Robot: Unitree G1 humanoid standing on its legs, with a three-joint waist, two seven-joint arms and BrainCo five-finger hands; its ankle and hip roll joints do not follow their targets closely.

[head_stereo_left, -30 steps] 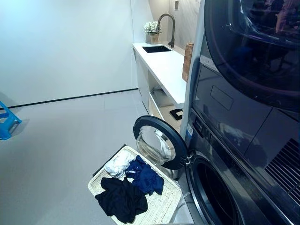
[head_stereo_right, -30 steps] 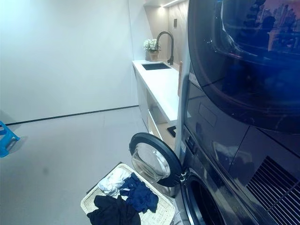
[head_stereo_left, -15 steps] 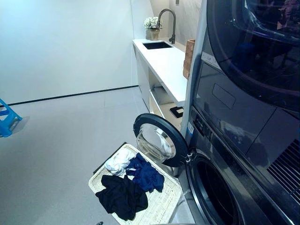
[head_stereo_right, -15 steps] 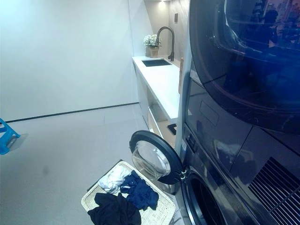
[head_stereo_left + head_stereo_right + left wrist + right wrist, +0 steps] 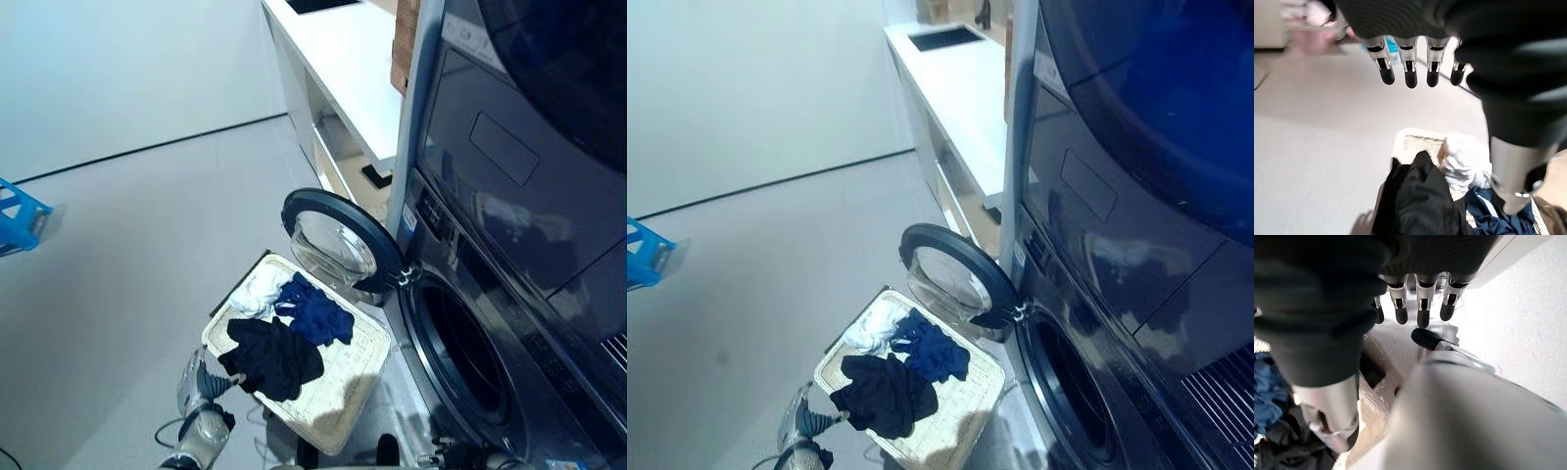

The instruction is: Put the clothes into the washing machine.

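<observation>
Clothes point(image 5: 284, 338) heaped in basket point(image 5: 338, 416) — open washer door point(image 5: 338, 240) just behind.

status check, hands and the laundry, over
Left hand open beside the basket, right hand open, both empty. Black, blue and white clothes in the basket. Washer door open, nothing blocking it.

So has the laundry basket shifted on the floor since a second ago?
No. The basket sits just as before below the open washer door; the camera tilted down, shifting the whole picture.
</observation>
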